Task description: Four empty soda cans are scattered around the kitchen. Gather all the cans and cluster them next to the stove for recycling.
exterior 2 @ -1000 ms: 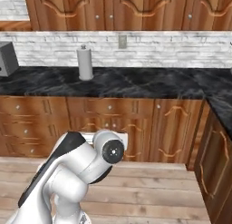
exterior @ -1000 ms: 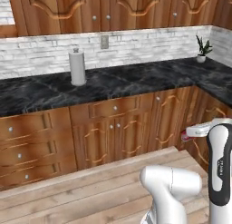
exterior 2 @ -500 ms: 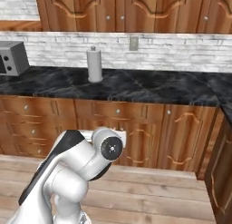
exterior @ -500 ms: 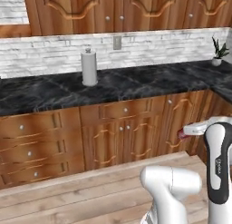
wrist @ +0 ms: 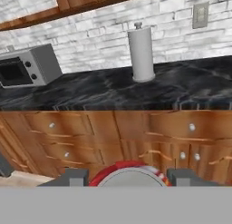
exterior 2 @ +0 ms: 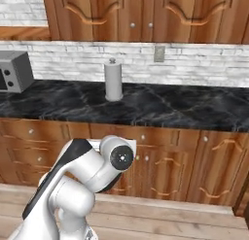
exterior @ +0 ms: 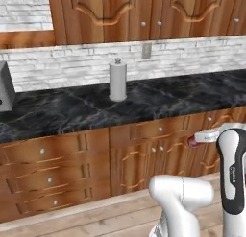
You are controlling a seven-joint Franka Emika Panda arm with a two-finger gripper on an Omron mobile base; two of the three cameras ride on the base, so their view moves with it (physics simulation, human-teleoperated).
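Observation:
A red soda can (wrist: 130, 172) with a silver top sits between my two dark fingertips at the bottom of the hand view. My gripper (wrist: 128, 178) is shut on it. In the left base view the gripper (exterior: 204, 135) is held out at the right in front of the wooden cabinet doors, at drawer height. A bit of the red can (exterior: 193, 142) shows at its tip. A dark grey edge of the stove shows at the lower left of the hand view.
A black stone counter (exterior: 72, 109) runs across over wooden drawers and doors (exterior 2: 165, 156). A grey paper towel roll (exterior: 117, 80) stands on it by the brick wall. A grey toaster oven (wrist: 27, 66) sits at the counter's left. Wooden floor lies below.
The whole scene has slid to the right in both base views, so the base has driven left along the counter. The potted plant has left the picture. The gripper still holds the can.

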